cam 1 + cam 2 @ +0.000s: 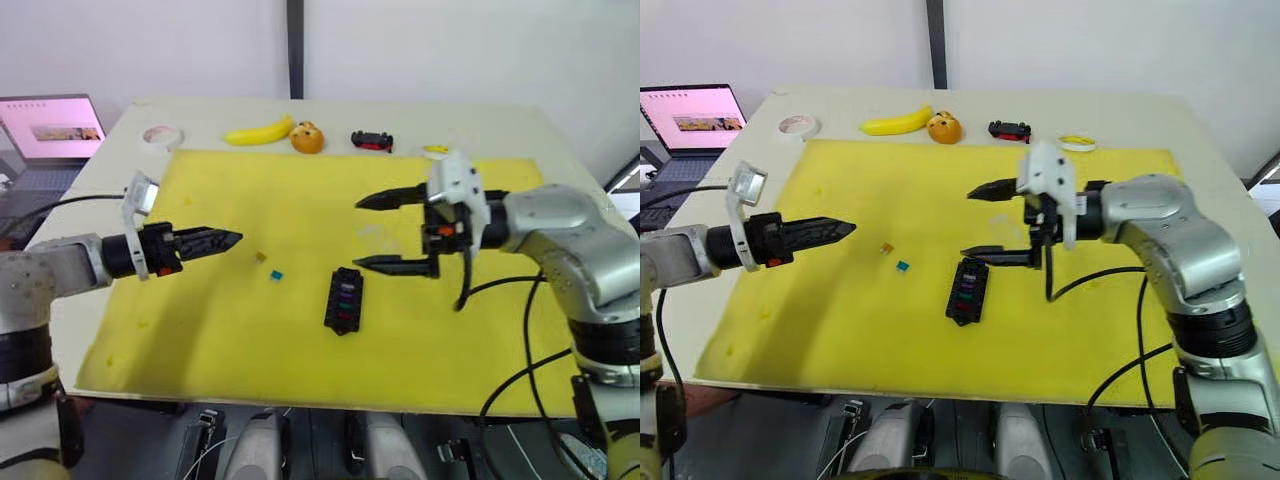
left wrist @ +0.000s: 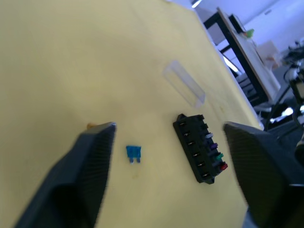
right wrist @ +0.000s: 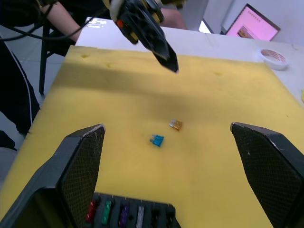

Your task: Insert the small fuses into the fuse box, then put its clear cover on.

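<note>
My right gripper (image 1: 378, 232): fingers wide apart, empty, above the box
My left gripper (image 2: 166, 156): fingers wide, empty
Box (image 1: 344, 299): on the yellow mat (image 1: 250, 340), four fuses in
Loose fuses: teal (image 1: 277, 274), brown (image 1: 260, 257) beside it
Cover (image 2: 184, 89): flat, near the box

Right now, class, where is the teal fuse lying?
In the left eye view the teal fuse lies loose on the yellow mat, left of the fuse box and beside the brown fuse.

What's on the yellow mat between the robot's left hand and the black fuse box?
In the left eye view, two loose fuses: a brown fuse and a teal fuse, between the left hand and fuse box.
</note>
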